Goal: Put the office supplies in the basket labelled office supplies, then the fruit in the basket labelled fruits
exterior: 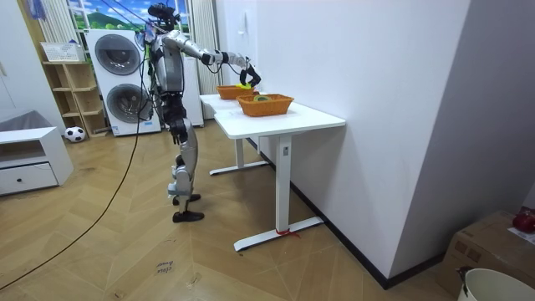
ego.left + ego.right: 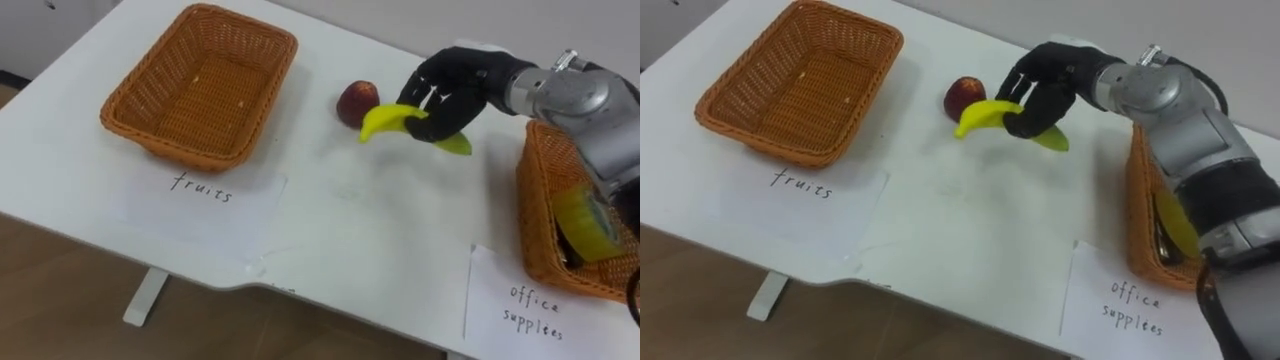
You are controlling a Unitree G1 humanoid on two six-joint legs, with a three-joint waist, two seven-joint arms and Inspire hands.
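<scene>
My right hand (image 2: 455,90) (image 2: 1045,85) is shut on a yellow banana (image 2: 392,119) (image 2: 985,116), which it holds a little above the white table (image 2: 350,220) at mid-right. A red apple (image 2: 356,102) (image 2: 962,95) lies on the table just left of the banana. The empty wicker fruit basket (image 2: 200,80) (image 2: 800,80) stands at the far left, over a paper label reading "fruits" (image 2: 200,187). The office-supplies basket (image 2: 560,215) (image 2: 1145,215) is at the right edge, holding a yellow item (image 2: 585,225) and something dark. In the room view the robot stands at the table's long front side, right arm stretched over it (image 1: 242,71).
A paper label (image 2: 535,305) for office supplies lies in front of the right basket. The table's front edge (image 2: 200,270) runs across the lower left, with wooden floor below. A wall borders the table's far side.
</scene>
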